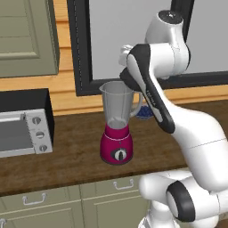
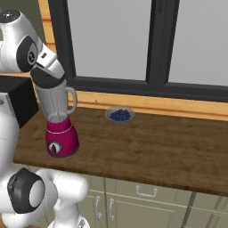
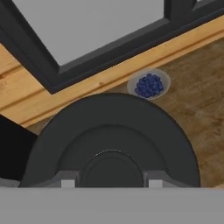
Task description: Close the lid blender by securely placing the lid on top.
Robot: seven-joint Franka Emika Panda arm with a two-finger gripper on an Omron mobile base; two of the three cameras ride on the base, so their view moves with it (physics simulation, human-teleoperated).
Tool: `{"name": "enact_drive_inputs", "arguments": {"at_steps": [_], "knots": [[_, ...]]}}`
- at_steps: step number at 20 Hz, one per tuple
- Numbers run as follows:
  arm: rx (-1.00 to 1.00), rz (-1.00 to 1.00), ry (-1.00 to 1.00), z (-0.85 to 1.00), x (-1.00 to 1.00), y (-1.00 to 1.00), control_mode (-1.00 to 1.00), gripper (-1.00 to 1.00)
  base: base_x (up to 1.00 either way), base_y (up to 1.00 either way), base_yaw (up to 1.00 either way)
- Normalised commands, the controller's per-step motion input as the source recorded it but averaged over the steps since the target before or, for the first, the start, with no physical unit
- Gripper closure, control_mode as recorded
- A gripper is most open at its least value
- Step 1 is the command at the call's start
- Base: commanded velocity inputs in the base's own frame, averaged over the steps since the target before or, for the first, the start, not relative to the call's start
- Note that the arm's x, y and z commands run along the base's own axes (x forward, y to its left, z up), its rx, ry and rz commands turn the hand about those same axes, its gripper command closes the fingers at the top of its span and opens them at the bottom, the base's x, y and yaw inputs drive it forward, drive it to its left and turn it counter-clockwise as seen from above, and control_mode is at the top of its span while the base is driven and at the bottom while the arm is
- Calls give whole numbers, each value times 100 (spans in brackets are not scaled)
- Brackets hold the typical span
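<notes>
The blender [image 1: 116, 133] stands on the wooden counter, with a magenta base, a black dial and a clear grey jar [image 2: 55, 102] with a side handle. The black round lid [image 3: 109, 131] is gripped at its raised centre by my gripper [image 3: 108, 183], which is shut on it. In the right base view the lid [image 2: 48, 79] sits tilted at the jar's open rim. In the left base view the lid [image 1: 128, 80] is at the right side of the rim, and whether it rests on the rim I cannot tell. The jar is hidden under the lid in the hand view.
A small dish of blue berries [image 2: 119, 115] lies on the counter behind and right of the blender, near the window sill [image 2: 147, 100]. A black-and-silver toaster oven [image 1: 22, 122] stands to the left. The counter [image 2: 156, 142] stretches bare to the right.
</notes>
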Motion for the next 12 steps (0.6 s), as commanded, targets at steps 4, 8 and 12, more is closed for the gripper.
{"name": "enact_drive_inputs", "arguments": {"at_steps": [4, 8, 12], "knots": [[0, -1, 16, 0, 46, 4, -100, 100, 0, 0, 0], [0, 0, 19, -1, 37, 17, -100, 100, 0, 0, 0], [0, 0, 12, -13, 14, 28, -100, 100, 0, 0, 0]]}}
